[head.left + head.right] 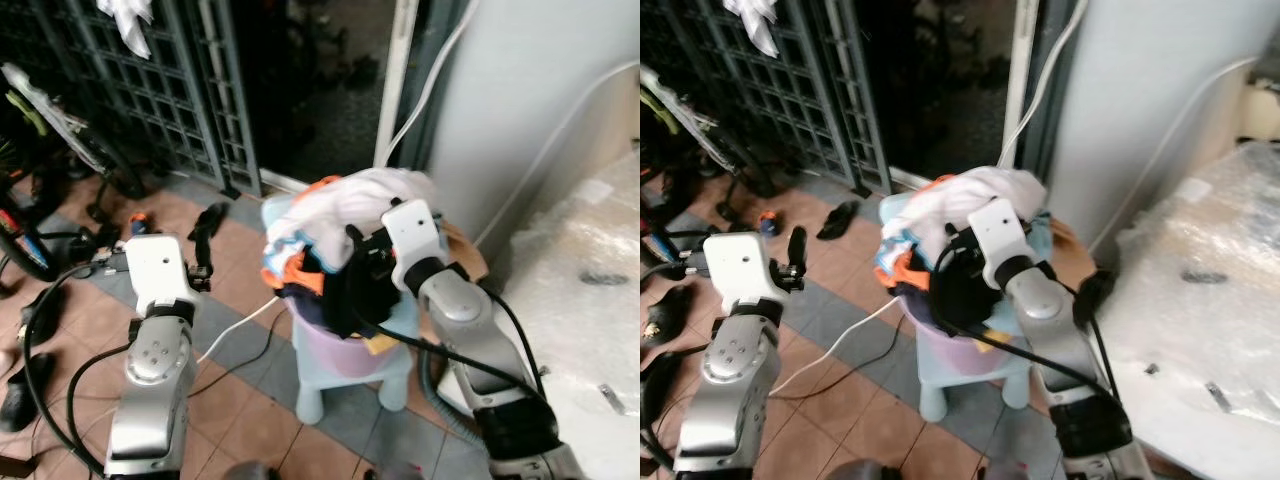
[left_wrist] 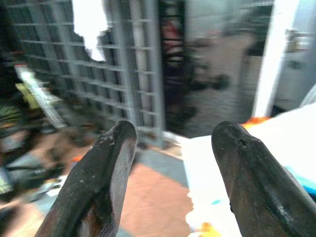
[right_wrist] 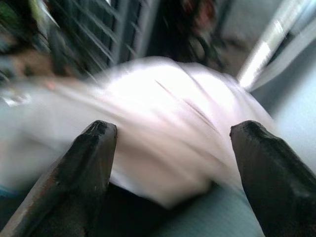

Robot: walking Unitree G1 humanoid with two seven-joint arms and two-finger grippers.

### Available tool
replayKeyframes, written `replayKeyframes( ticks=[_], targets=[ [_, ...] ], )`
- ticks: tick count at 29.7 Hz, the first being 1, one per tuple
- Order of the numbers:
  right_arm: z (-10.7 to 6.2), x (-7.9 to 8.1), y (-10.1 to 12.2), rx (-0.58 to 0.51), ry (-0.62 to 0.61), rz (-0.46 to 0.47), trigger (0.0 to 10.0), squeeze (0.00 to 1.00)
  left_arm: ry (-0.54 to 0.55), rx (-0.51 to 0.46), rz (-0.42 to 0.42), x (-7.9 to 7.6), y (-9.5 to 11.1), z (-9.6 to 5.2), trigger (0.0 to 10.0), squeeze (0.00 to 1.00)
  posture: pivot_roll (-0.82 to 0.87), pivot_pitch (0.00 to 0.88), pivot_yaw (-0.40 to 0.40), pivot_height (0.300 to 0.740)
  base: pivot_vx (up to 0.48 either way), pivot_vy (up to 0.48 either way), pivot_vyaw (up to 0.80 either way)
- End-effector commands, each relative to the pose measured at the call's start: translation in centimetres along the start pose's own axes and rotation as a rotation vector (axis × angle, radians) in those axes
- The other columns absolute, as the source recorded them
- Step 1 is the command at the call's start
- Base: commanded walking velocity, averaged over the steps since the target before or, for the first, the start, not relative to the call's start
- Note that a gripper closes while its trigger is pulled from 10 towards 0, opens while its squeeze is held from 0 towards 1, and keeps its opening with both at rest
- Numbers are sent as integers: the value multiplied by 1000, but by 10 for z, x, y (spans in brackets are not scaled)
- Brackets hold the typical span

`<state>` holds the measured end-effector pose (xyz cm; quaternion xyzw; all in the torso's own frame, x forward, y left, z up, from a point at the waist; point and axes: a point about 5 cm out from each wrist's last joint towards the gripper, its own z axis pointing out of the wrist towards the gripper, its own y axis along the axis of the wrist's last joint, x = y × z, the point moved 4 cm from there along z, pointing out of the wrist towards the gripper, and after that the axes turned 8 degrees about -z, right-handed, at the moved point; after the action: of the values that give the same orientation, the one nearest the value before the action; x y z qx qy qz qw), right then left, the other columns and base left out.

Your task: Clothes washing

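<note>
A heap of clothes (image 1: 350, 200) fills a pink basket (image 1: 335, 355) standing on a light blue plastic stool (image 1: 320, 395). A white garment lies on top, with orange, blue and dark pieces hanging below it. My right gripper (image 1: 365, 255) is against the near side of the heap. In the right wrist view the gripper (image 3: 173, 163) is open, with the white garment (image 3: 163, 113) just beyond its fingertips. My left gripper (image 1: 200, 275) is raised left of the stool, apart from the clothes. It is open (image 2: 170, 163) and holds nothing, and the edge of the white garment (image 2: 256, 148) lies to one side.
A grey metal gate (image 1: 150, 80) and a dark doorway close the back. A bicycle (image 1: 40, 130) and several shoes (image 1: 25, 390) are on the tiled floor at the left. A white cable (image 1: 235, 330) runs to the stool. A plastic-wrapped white surface (image 1: 590, 260) is at the right.
</note>
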<state>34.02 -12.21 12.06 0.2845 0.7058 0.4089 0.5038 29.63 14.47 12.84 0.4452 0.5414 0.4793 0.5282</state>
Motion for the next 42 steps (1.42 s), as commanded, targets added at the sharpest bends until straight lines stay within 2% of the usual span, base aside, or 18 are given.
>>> replayKeyframes(
  ticks=[1,4,10,11,12,18,25,32,37,42],
  targets=[
    [5,2,6,-9,-7,-12,10000,0,30,-1,24,11,1,1,10000,0,-11,51,64,740,285,0,0],
    [8,-1,4,6,-10,-19,10000,0,23,6,19,10,0,2,10000,0,-14,51,65,740,95,0,0],
    [16,11,5,13,55,-18,10000,0,-8,-2,38,6,3,5,10000,0,-20,62,74,740,0,0,0],
    [18,14,5,12,62,-14,3569,0,-4,1,37,7,2,6,10000,0,-17,58,76,740,0,0,0],
    [19,16,3,21,64,-11,0,0,-4,3,38,7,1,6,10000,0,-17,58,76,740,0,0,0],
    [18,27,-22,156,100,81,0,0,-7,10,34,5,-2,4,10000,0,-15,49,73,740,0,0,0],
    [16,27,-31,181,117,100,0,0,-5,17,28,4,-4,3,10000,0,-13,34,61,740,0,0,0],
    [15,31,-31,184,125,112,0,0,-15,33,-1,2,-8,3,10000,0,-21,28,65,740,0,0,0],
    [18,21,-15,114,60,136,0,0,-7,13,6,1,-3,8,10000,0,-25,36,64,740,0,0,0],
    [17,7,5,-8,-16,169,0,0,10,30,13,4,-8,7,10000,0,-30,36,66,740,0,0,0]
  ],
)
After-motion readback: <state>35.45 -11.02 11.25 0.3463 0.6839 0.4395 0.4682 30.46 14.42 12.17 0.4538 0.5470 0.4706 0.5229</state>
